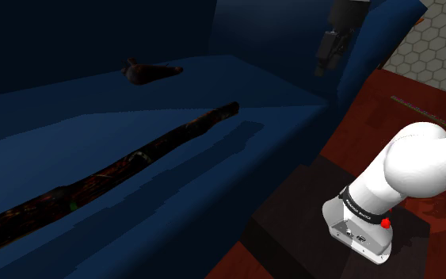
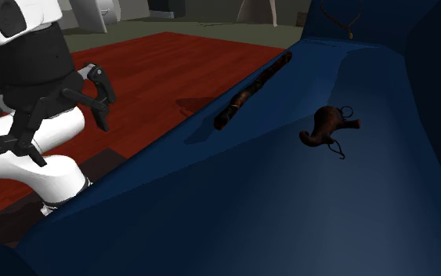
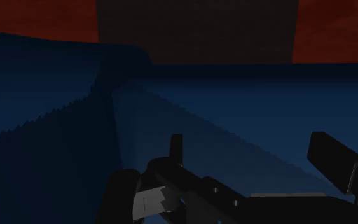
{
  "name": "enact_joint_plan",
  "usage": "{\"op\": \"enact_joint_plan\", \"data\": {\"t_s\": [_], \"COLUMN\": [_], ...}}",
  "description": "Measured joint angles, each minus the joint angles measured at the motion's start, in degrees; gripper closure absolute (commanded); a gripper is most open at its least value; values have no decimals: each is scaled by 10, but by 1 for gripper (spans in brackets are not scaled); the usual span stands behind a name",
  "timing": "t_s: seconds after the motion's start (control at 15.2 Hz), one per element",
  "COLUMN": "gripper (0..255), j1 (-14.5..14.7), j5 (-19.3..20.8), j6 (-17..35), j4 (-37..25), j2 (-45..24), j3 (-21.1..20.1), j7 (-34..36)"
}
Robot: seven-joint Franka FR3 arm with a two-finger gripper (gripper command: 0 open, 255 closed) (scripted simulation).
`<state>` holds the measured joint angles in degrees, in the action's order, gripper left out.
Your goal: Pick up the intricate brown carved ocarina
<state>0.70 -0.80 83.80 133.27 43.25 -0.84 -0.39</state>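
ocarina [image 2: 326, 125] well apart from hand [image 2: 63, 139]

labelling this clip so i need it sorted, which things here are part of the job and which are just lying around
Part of the job:
- brown ocarina, lying on the blue sofa seat
- gripper, open and holding nothing, well apart from the ocarina

Just lying about:
- long dark rod, on the same seat, not touching the ocarina

One brown ocarina [image 1: 150, 72]; one long dark stick [image 1: 134, 157].
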Motion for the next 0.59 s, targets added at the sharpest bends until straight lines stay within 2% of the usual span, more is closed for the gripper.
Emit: {"op": "enact_joint_plan", "data": {"t_s": [0.2, 0.59], "gripper": [0, 0], "j1": [4, 18], "j5": [-10, -48], "j6": [9, 56], "j4": [-10, -65], "j2": [-18, -113], "j3": [-10, -50], "j7": [12, 62]}}
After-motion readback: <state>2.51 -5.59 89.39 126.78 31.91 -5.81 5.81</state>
